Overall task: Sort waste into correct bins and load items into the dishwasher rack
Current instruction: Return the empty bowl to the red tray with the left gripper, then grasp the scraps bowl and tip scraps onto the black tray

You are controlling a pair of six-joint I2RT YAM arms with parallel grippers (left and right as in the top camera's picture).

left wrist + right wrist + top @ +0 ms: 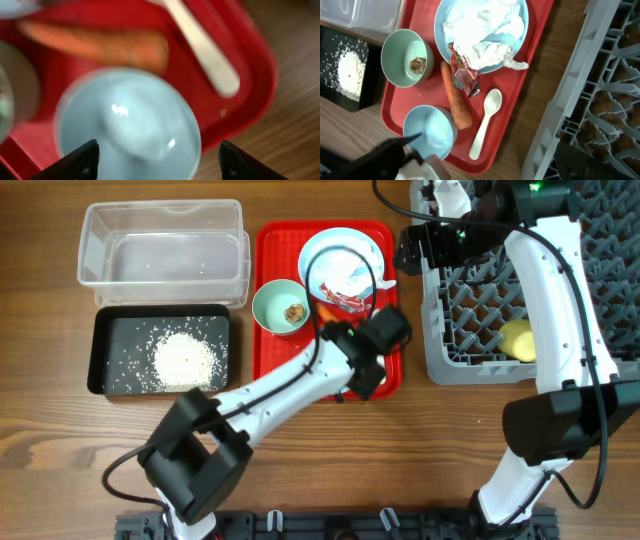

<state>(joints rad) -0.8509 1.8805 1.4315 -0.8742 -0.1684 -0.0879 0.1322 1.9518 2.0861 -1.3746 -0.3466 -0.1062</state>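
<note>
The light blue bowl [130, 125] sits at the red tray's [268, 360] front and lies between the jaws of my open left gripper [160, 167], which is low over it [365, 365]. The bowl also shows in the right wrist view [430, 131]. Beside it lie the orange carrot [456, 100] and the white spoon [485, 122]. The blue plate [310, 252] holds the crumpled tissue [485, 30], with the red-and-clear wrapper [462, 75] at its edge. The green bowl [268, 305] holds the brown lump [417, 65]. My right gripper [412, 252] is open and empty, high between the tray and the rack [470, 310].
The black tray [110, 350] at the left holds a heap of rice [185, 360]. The clear tub [160, 240] stands behind it, empty. The yellow cup [517, 340] lies in the grey rack at the right.
</note>
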